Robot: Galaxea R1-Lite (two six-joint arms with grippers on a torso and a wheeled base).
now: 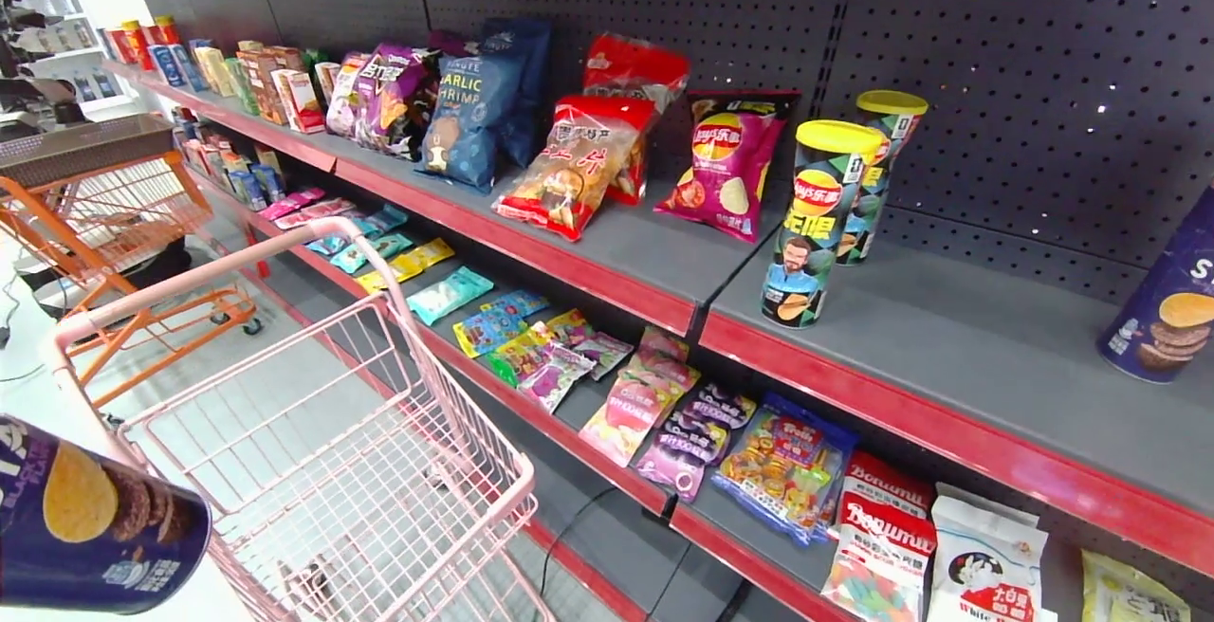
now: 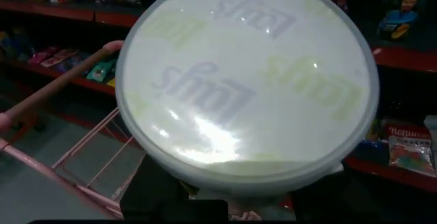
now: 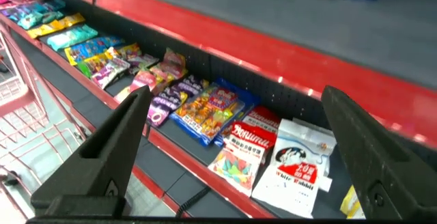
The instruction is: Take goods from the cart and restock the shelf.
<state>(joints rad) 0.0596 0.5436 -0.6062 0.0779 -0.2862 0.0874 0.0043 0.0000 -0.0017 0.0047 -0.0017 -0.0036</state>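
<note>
your left gripper [image 2: 235, 200] is clamped on the dark blue chip can [image 1: 85, 518] – it lies sideways in the air, just beside the pink cart [image 1: 228, 257] (white lid toward the wrist camera). your right gripper [image 3: 237, 98] is wide apart – nothing in it, above the lower shelf [image 1: 616, 508] of sweets.

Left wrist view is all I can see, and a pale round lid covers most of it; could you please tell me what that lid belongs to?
Observer: It tops a dark blue chip can, tipped on its side in the air beside the pink cart.
Operator: Is there a matching one on the shelf?
Observer: Yes, a matching blue can stands upright on the upper shelf, well apart from two yellow-lidded cans.
Operator: And the right gripper?
Observer: The right gripper is open, facing the candy bags on the lower shelf.
</note>
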